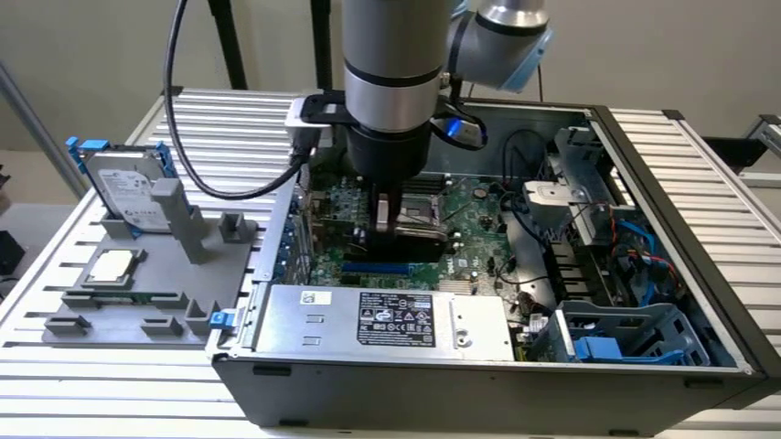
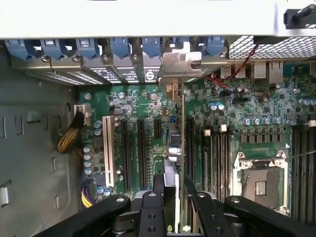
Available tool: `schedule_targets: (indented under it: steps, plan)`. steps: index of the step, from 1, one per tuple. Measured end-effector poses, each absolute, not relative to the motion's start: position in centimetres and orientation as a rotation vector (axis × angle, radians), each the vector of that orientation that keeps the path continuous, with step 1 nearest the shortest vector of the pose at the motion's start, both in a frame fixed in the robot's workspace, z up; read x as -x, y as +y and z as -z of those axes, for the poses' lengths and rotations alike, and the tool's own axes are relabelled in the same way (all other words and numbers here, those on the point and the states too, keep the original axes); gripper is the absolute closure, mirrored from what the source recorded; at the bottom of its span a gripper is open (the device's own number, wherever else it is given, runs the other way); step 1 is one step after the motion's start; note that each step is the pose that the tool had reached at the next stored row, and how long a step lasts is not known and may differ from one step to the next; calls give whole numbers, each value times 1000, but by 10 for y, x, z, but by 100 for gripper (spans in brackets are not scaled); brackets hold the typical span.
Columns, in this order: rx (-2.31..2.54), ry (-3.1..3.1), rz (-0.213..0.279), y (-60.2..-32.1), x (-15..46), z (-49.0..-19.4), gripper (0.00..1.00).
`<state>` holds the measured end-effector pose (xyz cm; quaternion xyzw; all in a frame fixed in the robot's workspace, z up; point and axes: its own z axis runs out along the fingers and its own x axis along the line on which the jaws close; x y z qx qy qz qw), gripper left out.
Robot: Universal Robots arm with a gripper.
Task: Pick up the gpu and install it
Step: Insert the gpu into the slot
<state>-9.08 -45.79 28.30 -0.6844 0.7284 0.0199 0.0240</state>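
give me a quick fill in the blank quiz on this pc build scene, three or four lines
1. The gripper holds the gpu on edge above the green ____.
2. The gpu's silver end bracket sits among the blue ____ at the case's rear wall.
3. The hard drive stands on the grey ____ outside the case.
4. The processor socket on the board is ____.

Missing words: motherboard; clips; tray; empty
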Motion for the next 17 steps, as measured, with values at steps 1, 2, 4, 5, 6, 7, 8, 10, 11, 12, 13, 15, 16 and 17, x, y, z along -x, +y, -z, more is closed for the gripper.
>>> schedule_targets:
  steps: [1,2,4,5,6,7,8,10,11,12,13,15,16,17]
  plan:
    - [2117,2253,-64,-458,91,-281,100]
    - [2116,2252,-67,-458,91,-280,100]
    - [2113,2249,-73,-458,92,-277,100]
    - [2112,2248,-75,-458,92,-276,100]
    - [2112,2248,-76,-458,93,-274,100]
    - [2111,2247,-77,-458,93,-272,100]
    - [2111,2247,-78,-458,94,-271,100]
    - [2110,2246,-79,-458,94,-268,100]
    - [2110,2246,-79,-458,95,-267,100]
    - [2110,2246,-80,-458,95,-267,100]
    - [2110,2246,-80,-458,95,-267,100]
    - [2110,2245,-80,-458,96,-267,100]
    - [2110,2245,-81,-458,96,-266,100]
    - [2110,2245,-81,-458,97,-266,100]
